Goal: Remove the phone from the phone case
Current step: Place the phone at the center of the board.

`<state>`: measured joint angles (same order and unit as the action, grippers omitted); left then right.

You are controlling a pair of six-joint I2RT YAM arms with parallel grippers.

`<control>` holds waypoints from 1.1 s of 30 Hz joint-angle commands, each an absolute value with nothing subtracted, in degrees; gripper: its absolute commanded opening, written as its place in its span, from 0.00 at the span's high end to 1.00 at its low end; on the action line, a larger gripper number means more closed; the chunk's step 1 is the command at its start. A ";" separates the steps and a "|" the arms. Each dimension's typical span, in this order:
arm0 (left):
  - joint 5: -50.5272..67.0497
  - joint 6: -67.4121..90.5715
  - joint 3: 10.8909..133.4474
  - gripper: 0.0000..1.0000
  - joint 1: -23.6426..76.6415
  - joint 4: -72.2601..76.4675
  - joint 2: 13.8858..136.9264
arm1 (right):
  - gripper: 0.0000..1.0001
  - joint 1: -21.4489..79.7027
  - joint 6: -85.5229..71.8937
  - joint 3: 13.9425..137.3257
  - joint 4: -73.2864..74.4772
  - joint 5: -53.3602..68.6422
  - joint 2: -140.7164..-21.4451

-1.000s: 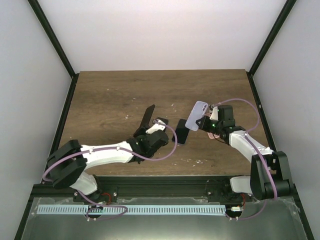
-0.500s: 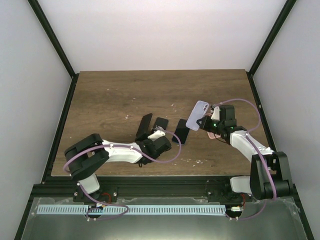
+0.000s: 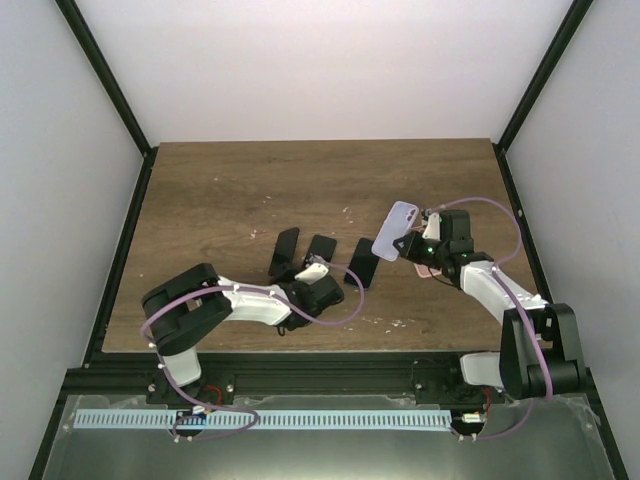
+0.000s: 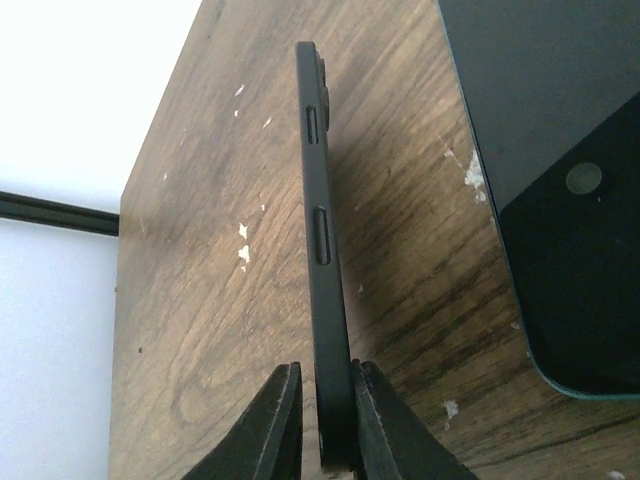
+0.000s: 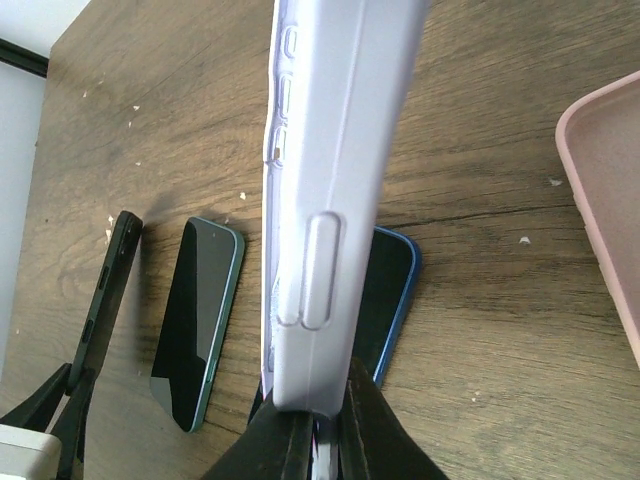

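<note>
My right gripper (image 3: 413, 247) (image 5: 322, 400) is shut on the bottom end of a lilac phone case (image 3: 393, 228) (image 5: 330, 150) and holds it above the table, tilted up. No phone is inside it. My left gripper (image 3: 305, 272) (image 4: 325, 375) is shut on the end of a black phone (image 3: 285, 252) (image 4: 320, 250), which is held tilted, its broad face turned up, side buttons facing the camera. It also shows in the right wrist view (image 5: 108, 290).
A green-edged phone (image 3: 320, 250) (image 5: 200, 320) (image 4: 560, 200) and a blue-edged phone (image 3: 362, 262) (image 5: 390, 300) lie screen up between the grippers. A pink case (image 3: 428, 270) (image 5: 610, 190) lies under the right arm. The table's left edge (image 4: 150, 180) is well away from the black phone.
My left gripper has lowered the black phone from steeply raised down towards the table, and the left arm's elbow has swung right. The right gripper and lilac case have barely moved.
</note>
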<state>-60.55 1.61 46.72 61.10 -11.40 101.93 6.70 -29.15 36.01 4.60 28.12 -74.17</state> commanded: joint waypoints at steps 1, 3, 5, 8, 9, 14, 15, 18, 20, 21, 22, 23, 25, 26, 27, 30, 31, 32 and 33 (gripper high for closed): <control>-61.10 3.00 47.91 0.84 60.73 -13.01 102.92 | 0.99 5.76 -28.31 36.83 3.12 28.65 -73.44; -61.26 3.58 48.28 0.81 60.72 -13.51 102.85 | 0.99 5.72 -28.31 36.86 3.09 28.83 -73.60; -61.20 4.13 48.53 0.77 60.74 -13.99 102.70 | 0.99 5.67 -28.30 36.91 3.12 28.84 -73.73; -60.65 4.85 49.02 0.73 60.72 -14.92 102.59 | 0.99 5.62 -28.33 36.99 3.16 28.91 -73.69; -60.07 4.81 49.29 0.71 60.73 -15.21 102.52 | 0.99 5.62 -28.30 37.00 3.21 28.92 -73.73; -58.09 8.11 53.40 0.61 60.69 -23.26 101.56 | 0.99 5.36 -28.22 37.00 3.18 28.88 -73.45; -57.33 9.08 53.94 0.59 60.73 -24.57 101.08 | 0.99 5.36 -28.21 36.96 3.19 28.90 -73.47; -54.49 10.86 54.69 0.56 60.78 -28.02 98.83 | 0.99 5.20 -28.07 37.09 3.17 28.90 -73.43; -53.42 12.04 54.75 0.55 60.90 -30.12 96.86 | 0.99 5.19 -27.62 37.10 3.09 28.71 -73.27; -52.91 12.36 54.76 0.54 60.98 -30.95 95.76 | 0.99 5.19 -27.26 37.17 3.00 28.69 -73.15; -52.28 12.58 54.76 0.54 61.06 -31.63 94.08 | 0.99 5.19 -26.68 37.30 2.98 28.44 -73.06; -51.73 12.73 54.58 0.54 61.13 -32.18 92.66 | 0.99 5.19 -26.07 37.51 3.05 27.99 -72.78; -50.61 12.79 54.26 0.53 61.11 -32.93 90.00 | 0.99 5.19 -23.97 37.72 3.13 27.33 -71.71; -49.97 12.86 54.27 0.52 61.12 -33.47 88.67 | 0.99 5.19 -21.98 38.00 3.13 27.34 -71.14; -49.26 12.90 54.38 0.52 61.17 -34.10 87.28 | 0.99 5.18 -19.74 38.52 3.71 26.99 -70.46; -45.50 12.90 55.26 0.50 61.13 -35.62 82.51 | 0.99 5.19 -11.07 41.66 6.98 26.68 -68.51; -44.05 12.51 55.47 0.47 61.09 -35.69 80.56 | 0.99 5.20 -7.71 43.42 9.12 27.13 -68.26; -42.65 12.17 55.62 0.43 61.06 -35.54 78.60 | 0.99 5.19 -4.00 46.02 11.73 28.71 -68.33; -41.00 11.68 55.80 0.40 60.96 -35.33 76.42 | 0.99 5.19 0.57 48.35 14.72 29.88 -68.61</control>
<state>-47.46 11.77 53.76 61.04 -33.82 82.94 5.69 -16.05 38.96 8.19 27.46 -70.28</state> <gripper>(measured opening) 0.550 0.047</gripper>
